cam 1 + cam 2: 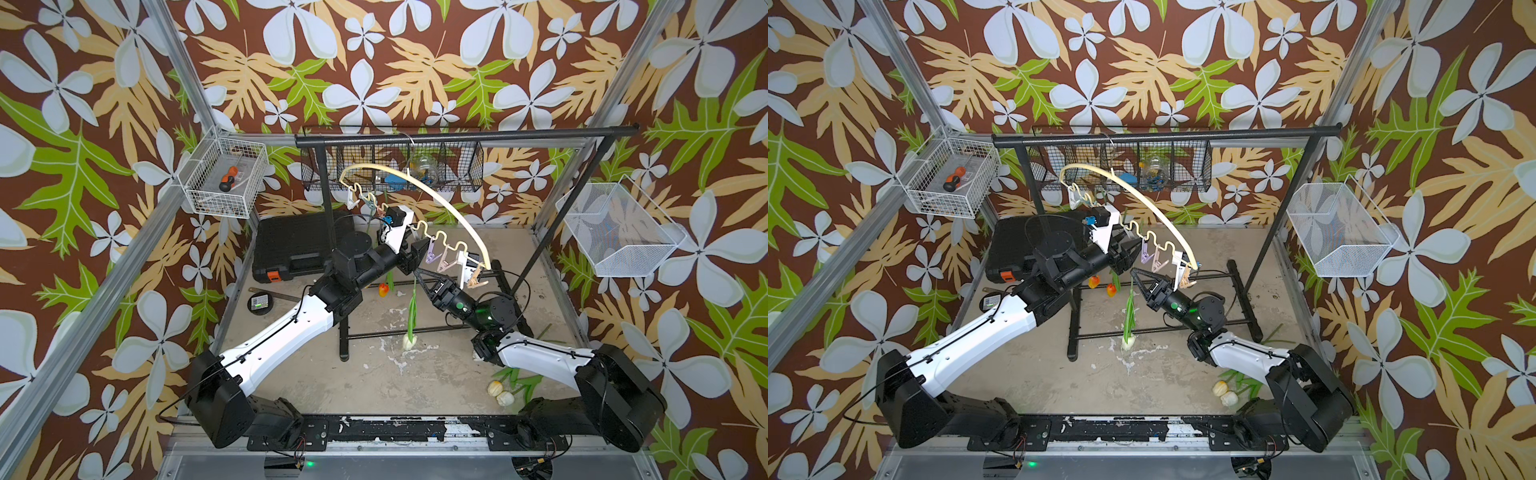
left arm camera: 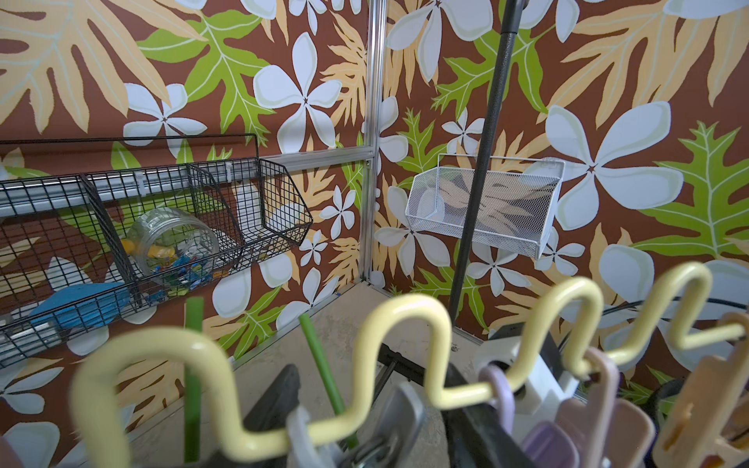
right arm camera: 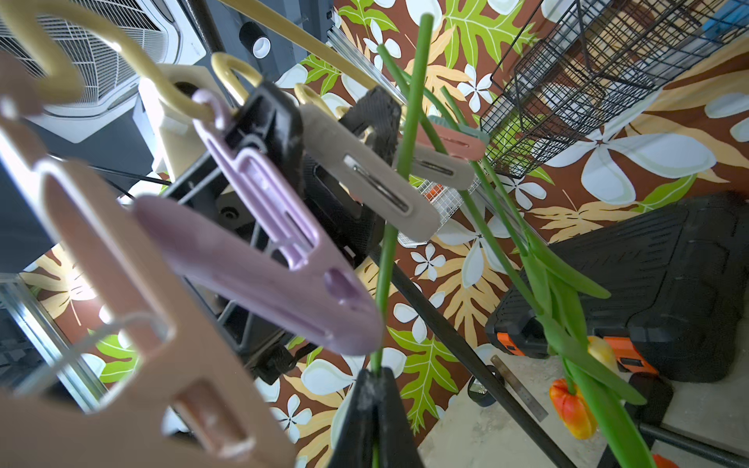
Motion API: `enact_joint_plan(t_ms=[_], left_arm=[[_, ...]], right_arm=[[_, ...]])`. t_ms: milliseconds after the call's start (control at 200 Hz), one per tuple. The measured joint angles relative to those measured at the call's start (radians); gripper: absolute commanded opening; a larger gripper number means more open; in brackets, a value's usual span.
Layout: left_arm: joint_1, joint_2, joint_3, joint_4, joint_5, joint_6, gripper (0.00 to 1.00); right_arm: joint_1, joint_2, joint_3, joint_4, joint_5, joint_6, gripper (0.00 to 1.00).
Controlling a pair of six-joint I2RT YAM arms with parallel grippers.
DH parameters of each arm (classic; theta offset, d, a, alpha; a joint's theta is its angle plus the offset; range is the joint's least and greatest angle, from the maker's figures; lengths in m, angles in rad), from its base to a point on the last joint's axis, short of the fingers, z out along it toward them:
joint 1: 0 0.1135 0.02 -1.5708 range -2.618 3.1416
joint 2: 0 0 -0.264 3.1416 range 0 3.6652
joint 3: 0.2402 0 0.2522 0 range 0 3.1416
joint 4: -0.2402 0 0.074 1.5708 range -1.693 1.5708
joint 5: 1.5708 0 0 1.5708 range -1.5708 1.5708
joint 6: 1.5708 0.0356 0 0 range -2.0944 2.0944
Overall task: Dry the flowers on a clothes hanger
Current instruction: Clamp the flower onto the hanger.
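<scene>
The cream clothes hanger (image 1: 440,195) hangs by its hook from the black rack bar, with pastel clothespins along its wavy lower bar (image 2: 409,324). My right gripper (image 3: 375,375) is shut on the green stem (image 3: 387,267) of a white flower (image 1: 409,341), which hangs head down. Above the grip, that stem passes through the lower end of a grey clothespin (image 3: 364,178). My left gripper (image 2: 377,405) stands open, one finger on each side of this pin. Two orange flowers (image 1: 1093,281) dangle from pins further left. Two white flowers (image 1: 500,392) lie on the floor under my right arm.
The black garment rack (image 1: 465,135) straddles the middle, its feet on the floor. A black tool case (image 1: 299,245) sits at the back left beside a tape measure (image 1: 262,302). Wire baskets hang on the walls: white (image 1: 224,178), black (image 1: 390,166), white mesh (image 1: 619,232).
</scene>
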State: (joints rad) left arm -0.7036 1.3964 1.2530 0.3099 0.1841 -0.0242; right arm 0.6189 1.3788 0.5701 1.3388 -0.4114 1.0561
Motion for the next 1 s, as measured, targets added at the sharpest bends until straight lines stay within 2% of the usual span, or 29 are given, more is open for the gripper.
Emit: enact_joint_plan(t_ms=[145,350,545,1001], left_arm=[[0.000,-0.011,0.003,-0.021,0.000,0.004,0.66],[0.000,-0.029,0.008,-0.054,-0.022,0.003,0.77],[0.000,-0.054,-0.010,-0.065,-0.027,-0.013,0.78],[0.008,-0.146,-0.081,-0.119,-0.070,-0.048,0.78]], right_arm=[[-0.009,-0.014,0.000,-0.048,0.002,-0.043,0.02],[-0.022,-0.023,0.019,-0.128,0.012,-0.092,0.15],[-0.037,-0.034,0.031,-0.203,-0.003,-0.121,0.25],[-0.091,-0.173,-0.004,-0.367,0.018,-0.218,0.32]])
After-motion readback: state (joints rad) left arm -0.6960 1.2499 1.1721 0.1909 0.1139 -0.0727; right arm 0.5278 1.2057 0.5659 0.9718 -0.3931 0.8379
